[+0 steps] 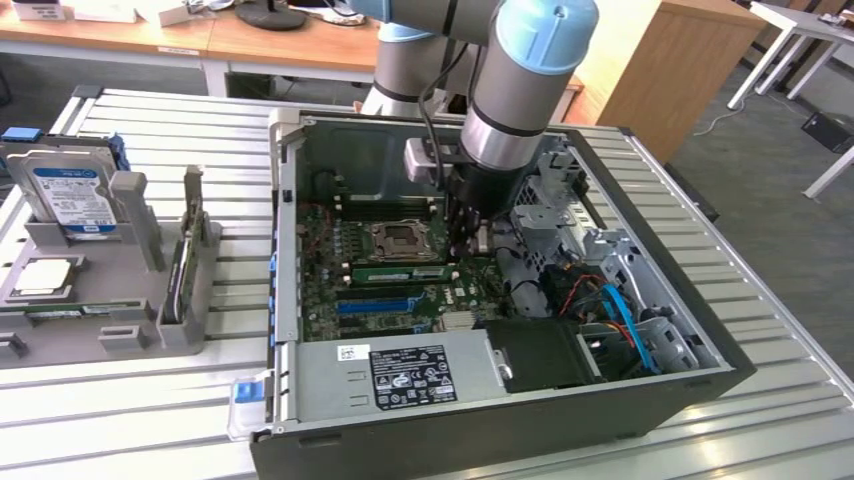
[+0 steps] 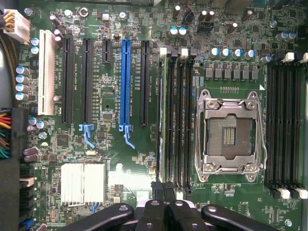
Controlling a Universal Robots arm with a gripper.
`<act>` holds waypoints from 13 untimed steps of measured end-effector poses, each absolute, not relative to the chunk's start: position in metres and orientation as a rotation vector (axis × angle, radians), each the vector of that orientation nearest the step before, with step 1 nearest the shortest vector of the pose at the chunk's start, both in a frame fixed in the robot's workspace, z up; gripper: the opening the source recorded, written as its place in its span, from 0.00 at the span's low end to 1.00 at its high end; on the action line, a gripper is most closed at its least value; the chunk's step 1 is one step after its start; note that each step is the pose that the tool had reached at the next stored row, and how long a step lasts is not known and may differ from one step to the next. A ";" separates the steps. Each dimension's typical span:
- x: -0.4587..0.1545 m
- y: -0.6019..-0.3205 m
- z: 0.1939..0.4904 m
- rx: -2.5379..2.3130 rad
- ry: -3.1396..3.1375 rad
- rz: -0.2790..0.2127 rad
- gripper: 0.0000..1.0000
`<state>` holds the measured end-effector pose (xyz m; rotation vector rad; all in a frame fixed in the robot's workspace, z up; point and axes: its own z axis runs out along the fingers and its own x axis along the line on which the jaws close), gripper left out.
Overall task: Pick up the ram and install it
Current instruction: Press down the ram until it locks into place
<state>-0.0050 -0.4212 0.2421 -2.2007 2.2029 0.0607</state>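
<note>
The arm (image 1: 514, 90) was reaching down into the open PC case (image 1: 507, 420) over the motherboard (image 1: 387, 290), with a ram (image 1: 398, 275) seated beside the socket (image 1: 398, 238). A hard drive (image 1: 70, 195) sat at the exterior view's left.

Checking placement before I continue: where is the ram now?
In the exterior view, the ram sits in a motherboard slot inside the open case, right beside the empty processor socket.

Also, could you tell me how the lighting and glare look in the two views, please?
Exterior view: even room light, a soft sheen on the table, and the case interior shaded beneath the arm. Wrist view: the motherboard is evenly lit, the heatsink and socket frame shine bright, and the gripper reads dark.
</note>
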 end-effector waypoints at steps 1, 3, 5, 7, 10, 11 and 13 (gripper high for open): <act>-0.005 -0.421 0.242 -2.200 2.203 0.061 0.11; -0.005 -0.419 0.242 -2.201 2.203 0.061 0.11; -0.005 -0.418 0.242 -2.201 2.203 0.061 0.11; -0.005 -0.419 0.242 -2.201 2.203 0.061 0.11; -0.005 -0.418 0.242 -2.201 2.203 0.061 0.11; -0.005 -0.418 0.241 -2.201 2.203 0.061 0.11; -0.005 -0.418 0.240 -2.201 2.203 0.061 0.11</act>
